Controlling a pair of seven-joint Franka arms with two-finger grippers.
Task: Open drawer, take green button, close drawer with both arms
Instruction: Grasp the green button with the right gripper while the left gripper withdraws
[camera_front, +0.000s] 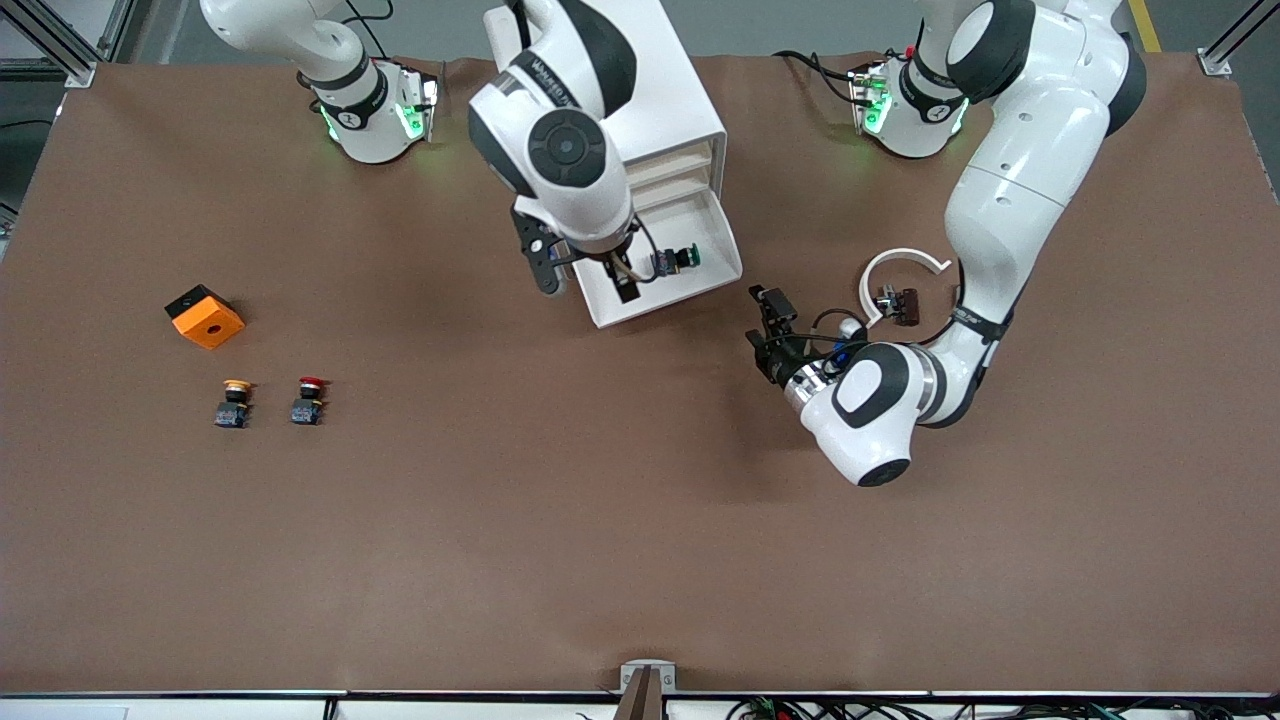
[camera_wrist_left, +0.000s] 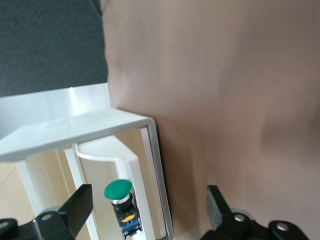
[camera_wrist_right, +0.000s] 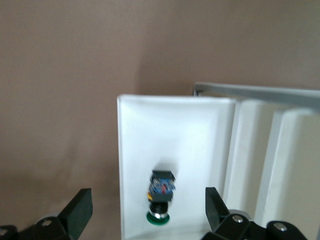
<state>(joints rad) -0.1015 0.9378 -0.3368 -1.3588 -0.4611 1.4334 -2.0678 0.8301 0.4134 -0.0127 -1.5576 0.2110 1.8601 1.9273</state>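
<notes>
The green-capped button (camera_front: 678, 260) lies on its side in the open bottom drawer (camera_front: 660, 305) of the white cabinet (camera_front: 680, 100). My right gripper (camera_front: 588, 280) hangs open over the drawer, well above the button. In the right wrist view the button (camera_wrist_right: 161, 192) lies between the open fingers (camera_wrist_right: 75, 212), lower than them, on the drawer floor (camera_wrist_right: 175, 130). My left gripper (camera_front: 768, 330) is open and empty, low over the table beside the drawer, toward the left arm's end. In the left wrist view the button (camera_wrist_left: 120, 197) shows inside the drawer wall (camera_wrist_left: 150, 175).
An orange block (camera_front: 205, 316), a yellow-capped button (camera_front: 233, 403) and a red-capped button (camera_front: 309, 400) sit toward the right arm's end of the table. A white curved piece (camera_front: 900, 265) with a small dark part (camera_front: 900, 303) lies by the left arm.
</notes>
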